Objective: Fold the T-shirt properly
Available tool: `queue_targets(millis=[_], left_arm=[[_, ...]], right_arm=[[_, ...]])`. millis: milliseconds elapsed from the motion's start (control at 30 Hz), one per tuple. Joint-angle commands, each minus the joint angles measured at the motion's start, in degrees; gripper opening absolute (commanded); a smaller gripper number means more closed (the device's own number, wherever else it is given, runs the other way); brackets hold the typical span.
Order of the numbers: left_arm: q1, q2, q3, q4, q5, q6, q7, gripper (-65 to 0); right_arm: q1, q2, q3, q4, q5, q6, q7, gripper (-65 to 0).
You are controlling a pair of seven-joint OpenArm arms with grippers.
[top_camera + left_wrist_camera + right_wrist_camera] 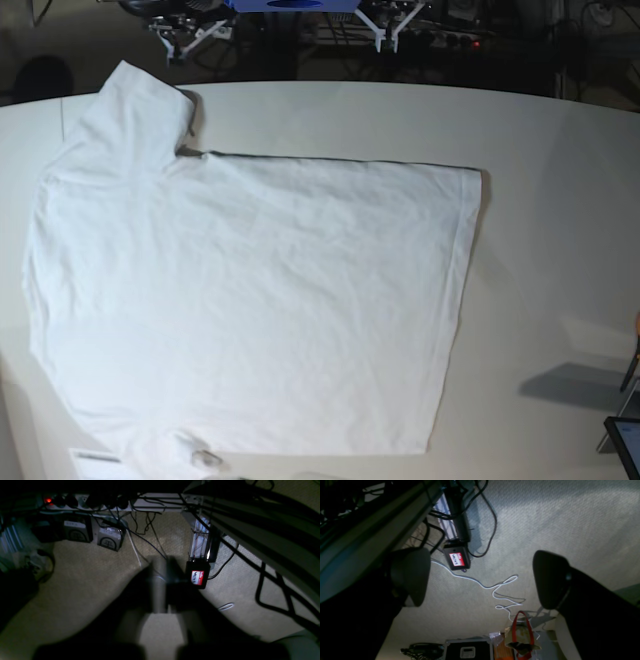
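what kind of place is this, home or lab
Probably a robotics lab or workshop: a white T-shirt spread on a large table, tangled cables and a power strip on carpeted floor underneath.

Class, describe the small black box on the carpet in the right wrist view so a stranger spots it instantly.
Start at the grey carpet below the table edge. Follow the white cable up to the black box. Only it carries a red-and-white name sticker.

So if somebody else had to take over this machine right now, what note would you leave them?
Left gripper: blurred and dark, jaws shut; it looks down at the carpet, off the table.
Right gripper: open, empty, also over the carpet.
T-shirt: spread flat on the table, one sleeve toward the far left corner; neither arm is near it.
Done: no fold visible.
Left: all folding.
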State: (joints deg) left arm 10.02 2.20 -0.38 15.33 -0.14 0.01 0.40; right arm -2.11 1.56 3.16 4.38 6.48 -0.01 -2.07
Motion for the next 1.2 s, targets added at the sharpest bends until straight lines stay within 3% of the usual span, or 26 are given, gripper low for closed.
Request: queue_targets(millis=[0,67,100,200,267,333,467,567,667,733,833,900,1000,1033,1100,1167], left_arm=[[0.5,0.0,0.0,0.2,0.1,0.2,-0.4,-65.0],[0.5,0.0,0.0,0.3,0.1,0.2,-0.4,-60.6],[0.5,0.0,0.0,0.3,0.1,0.2,-0.4,-59.3],[0.5,0.0,0.0,0.3,0.1,0.2,-0.4,-56.9],[0.5,0.1,0.0,0.2,0.1,0.2,-0.4,-51.6],[0.5,0.1,0.0,0.2,0.1,0.2,-0.4,-44.2],[0.5,0.1,0.7,0.1,0.5,0.2,-0.4,-32.9],[0.5,0.1,0.8,0.1,0.7,0.2,-0.4,-31.9],[0.5,0.0,0.8,0.1,0.8,0.2,-0.4,-31.7],[0.5,0.0,0.4,0.1,0.3,0.2,-0.4,-31.7],[0.5,0.0,-0.2,0.1,-1.1,0.2,-0.4,-31.7],[0.5,0.0,-1.1,0.1,-7.6,-0.3,-0.1,-31.7],[0.5,-0.3,-2.8,0.0,-20.8,-6.2,0.2,-31.7],[0.5,-0.9,-2.5,0.0,-24.3,-7.4,0.2,-31.7],[0.5,-1.4,0.0,0.0,-25.6,-7.4,0.2,-32.2],[0.3,-2.2,6.8,0.0,-19.9,-7.3,-0.1,-32.4]], right_arm=[[-0.1,0.2,-0.6,0.2,-0.1,0.3,0.1,-5.4],[-0.1,0.2,-3.5,0.2,-0.1,2.8,0.0,-10.4],[-0.1,0.2,-5.6,0.2,-0.1,4.2,0.0,-16.1],[-0.7,0.2,-10.7,0.2,0.1,6.3,0.0,-39.8],[-1.2,0.1,-13.1,0.3,0.1,6.6,0.3,-55.3],[-1.3,0.0,-16.0,0.3,0.1,7.4,0.8,-65.0],[-2.5,0.1,-27.2,0.3,0.0,8.4,8.5,-60.9],[-3.3,0.4,-39.1,-0.1,0.1,8.2,13.7,-55.0],[-3.3,0.4,-43.7,-0.1,0.3,7.1,13.0,-49.9],[-3.3,0.2,-42.4,0.1,1.3,4.8,12.6,-47.3],[-3.3,0.1,-32.5,0.2,10.5,4.9,12.7,-44.1],[-3.3,0.4,-24.1,0.2,18.0,8.1,12.6,-40.8],[-3.4,1.3,-14.5,0.2,24.7,14.7,10.2,-37.4],[-3.4,1.4,-13.0,0.2,25.0,16.3,9.0,-37.4],[-3.2,1.4,-14.3,0.2,23.0,16.0,7.7,-37.4],[-2.9,1.3,-19.2,0.2,17.6,11.1,7.5,-37.4]])
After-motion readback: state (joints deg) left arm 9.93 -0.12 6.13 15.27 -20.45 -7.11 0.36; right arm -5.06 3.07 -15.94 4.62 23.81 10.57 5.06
